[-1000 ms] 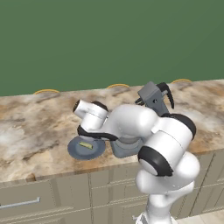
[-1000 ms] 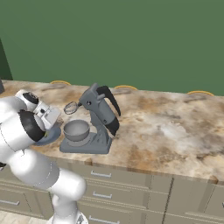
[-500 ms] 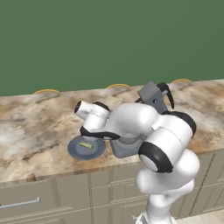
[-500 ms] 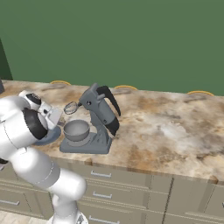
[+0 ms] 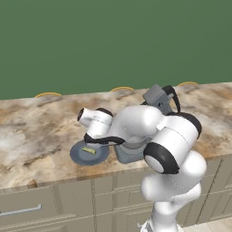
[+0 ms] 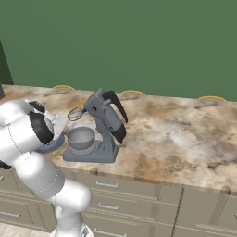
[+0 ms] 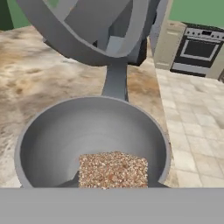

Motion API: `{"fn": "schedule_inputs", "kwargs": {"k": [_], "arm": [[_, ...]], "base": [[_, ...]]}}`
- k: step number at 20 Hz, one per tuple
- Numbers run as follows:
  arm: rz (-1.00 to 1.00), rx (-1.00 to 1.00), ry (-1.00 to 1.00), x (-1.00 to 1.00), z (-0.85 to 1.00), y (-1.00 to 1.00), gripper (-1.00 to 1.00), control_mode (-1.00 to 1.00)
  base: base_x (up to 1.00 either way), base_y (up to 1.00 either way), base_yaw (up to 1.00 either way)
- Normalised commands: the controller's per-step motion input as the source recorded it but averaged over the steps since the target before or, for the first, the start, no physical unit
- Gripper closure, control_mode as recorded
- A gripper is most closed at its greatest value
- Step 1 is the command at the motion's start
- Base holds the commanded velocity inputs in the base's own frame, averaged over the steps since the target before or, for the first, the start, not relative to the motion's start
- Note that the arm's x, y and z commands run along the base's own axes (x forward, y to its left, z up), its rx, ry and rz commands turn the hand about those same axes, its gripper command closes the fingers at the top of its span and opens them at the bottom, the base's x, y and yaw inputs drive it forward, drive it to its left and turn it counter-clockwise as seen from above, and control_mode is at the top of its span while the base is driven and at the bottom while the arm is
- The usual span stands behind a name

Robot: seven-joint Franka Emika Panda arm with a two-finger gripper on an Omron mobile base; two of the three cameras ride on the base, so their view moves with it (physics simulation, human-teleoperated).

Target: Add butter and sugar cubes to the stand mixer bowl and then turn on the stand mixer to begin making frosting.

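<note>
A speckled brown sugar cube sits between my gripper's dark fingertips, which are shut on it. The cube hangs over the near rim of the stand mixer bowl, whose inside looks empty. The bowl rests on the base of the dark grey stand mixer. The mixer's head is tilted up and its wire whisk is above the bowl. The butter, a small pale yellow stick, lies on a flat blue-grey plate left of the mixer. In the left base view my arm hides part of the bowl.
The marbled counter runs left and right, with drawers below its front edge. Yellow-rimmed shapes sit at the back against the green wall. A stove and tiled floor lie beyond the counter's end in the hand view.
The wrist has sunk slightly toward the bowl. The gripper has stayed shut on the sugar cube, and the butter and the mixer have not moved.
</note>
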Motion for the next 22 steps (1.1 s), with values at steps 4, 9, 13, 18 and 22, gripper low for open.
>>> {"fn": "schedule_inputs", "kwargs": {"k": [4,9,13,18,22], "arm": [[0.0,-0.11,-0.1,0.0,-0.23,-0.05,1.0,-1.0],[0.0,-0.04,-0.05,0.07,-0.06,-0.04,1.0,-1.0],[0.0,0.0,0.0,0.23,0.0,-0.01,1.0,-1.0],[0.0,0.0,0.0,0.11,-0.01,-0.12,1.0,-1.0],[-0.01,0.0,-0.01,0.03,-0.07,-0.2,1.0,-1.0]], "base": [[0.0,0.0,0.0],[0.0,0.0,0.0],[0.0,0.0,0.0],[0.0,0.0,0.0],[0.0,0.0,0.0]]}}
